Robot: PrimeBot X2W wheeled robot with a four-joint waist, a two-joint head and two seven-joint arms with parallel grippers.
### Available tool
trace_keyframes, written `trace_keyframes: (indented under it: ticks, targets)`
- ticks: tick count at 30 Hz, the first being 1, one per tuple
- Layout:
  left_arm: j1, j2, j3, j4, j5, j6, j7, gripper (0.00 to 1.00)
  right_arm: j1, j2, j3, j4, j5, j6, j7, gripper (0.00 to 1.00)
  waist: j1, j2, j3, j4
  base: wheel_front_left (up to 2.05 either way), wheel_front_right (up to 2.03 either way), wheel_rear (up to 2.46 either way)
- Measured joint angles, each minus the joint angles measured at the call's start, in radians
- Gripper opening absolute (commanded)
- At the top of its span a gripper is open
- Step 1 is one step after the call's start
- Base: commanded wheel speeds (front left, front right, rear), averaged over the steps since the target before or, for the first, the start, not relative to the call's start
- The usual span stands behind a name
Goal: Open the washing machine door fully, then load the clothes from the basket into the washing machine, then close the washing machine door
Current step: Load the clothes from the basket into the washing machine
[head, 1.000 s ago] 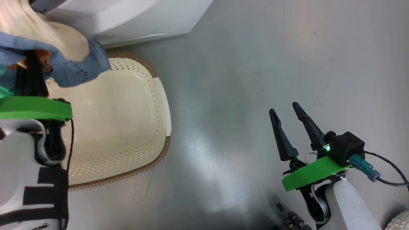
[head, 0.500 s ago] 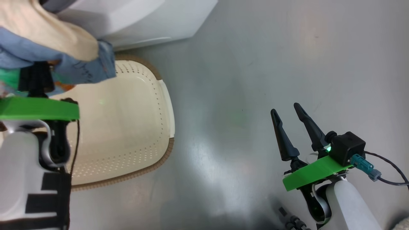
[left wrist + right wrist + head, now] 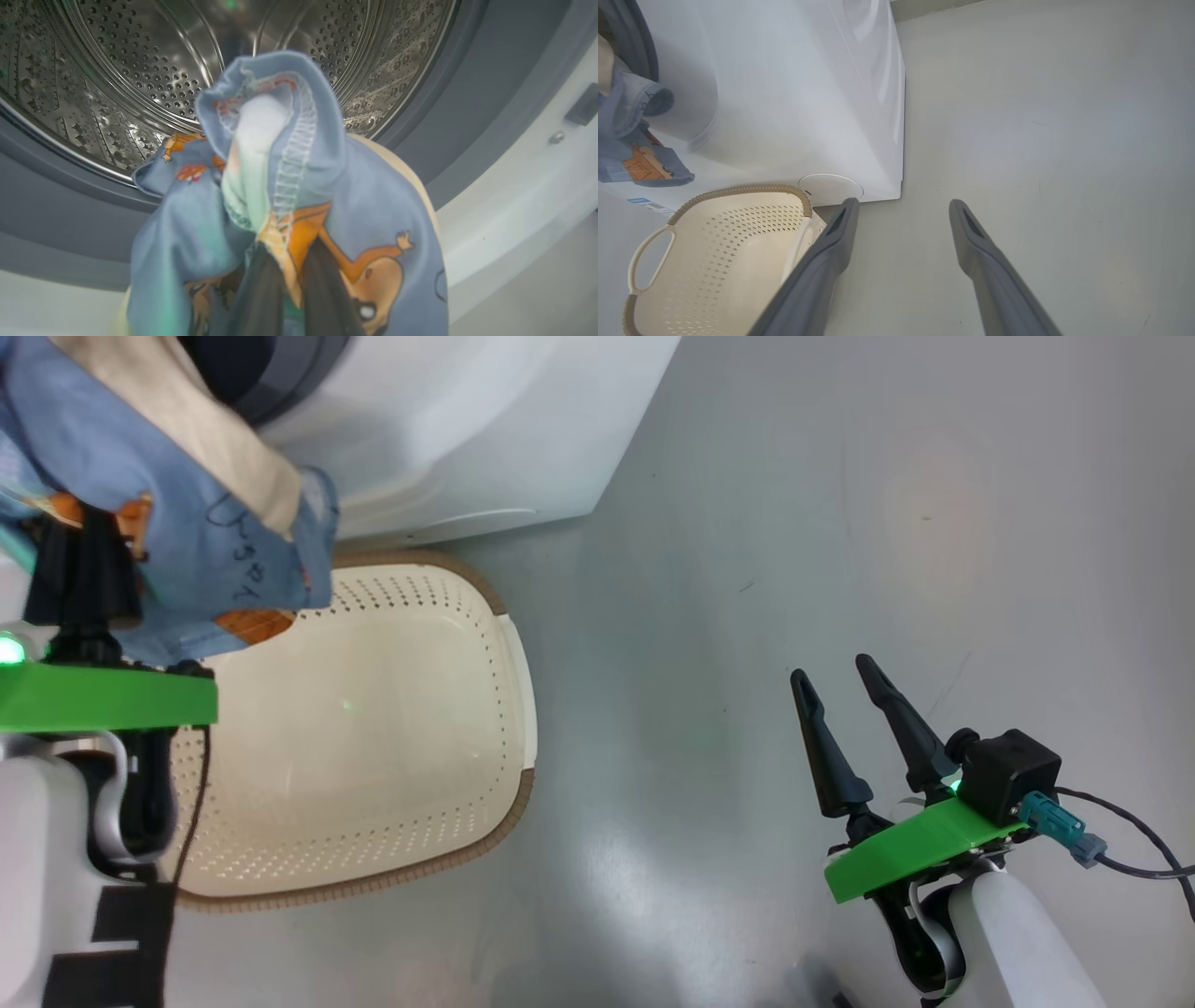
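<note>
Left wrist view: your left gripper [image 3: 287,249] is clamped on the clothes [image 3: 299,154], held up before the washing machine [image 3: 140,70] mouth, likely to clear its gasket. The basket [image 3: 509,709] sits at the machine's foot. Your right gripper [image 3: 831,669] waits to the machine's right, fingers apart.

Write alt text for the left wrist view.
The left gripper is shut on the clothes, a bunched blue garment printed with orange cartoon animals, held before the open steel drum of the washing machine. A grey gasket rings the drum.
</note>
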Motion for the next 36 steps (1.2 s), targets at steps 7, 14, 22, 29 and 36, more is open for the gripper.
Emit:
trace_keyframes:
  ticks: [7,14,22,29,36]
  targets:
    - [-0.091,0.071,-0.052,0.054,0.013,0.0,0.0,0.0,0.015,0.0,0.013,-0.003,0.024,0.0,0.0,1.0,0.0,0.0001,-0.024,-0.021,0.0,0.0,0.0]
    - [-0.299,0.169,-0.12,0.233,0.014,0.0,0.0,0.0,0.021,0.001,0.014,-0.005,0.029,0.0,0.0,1.0,0.0,0.0,-0.012,-0.049,0.0,0.0,0.0]
    - [-0.477,0.213,-0.148,0.391,0.014,0.0,0.0,0.0,0.024,0.001,0.01,-0.023,0.003,0.0,0.0,1.0,-0.0001,0.0,0.015,-0.079,0.0,0.0,0.0]
    - [-0.609,0.252,-0.188,0.498,0.017,0.0,0.0,0.0,0.039,0.002,0.01,-0.049,0.003,0.0,0.0,1.0,0.0,0.0,0.059,-0.099,0.0,0.0,0.0]
    - [-0.732,0.272,-0.245,0.592,0.025,0.0,0.019,0.0,0.041,0.003,0.021,-0.062,0.008,0.0,0.0,1.0,0.0,0.0,0.11,-0.117,0.0,0.0,0.0]
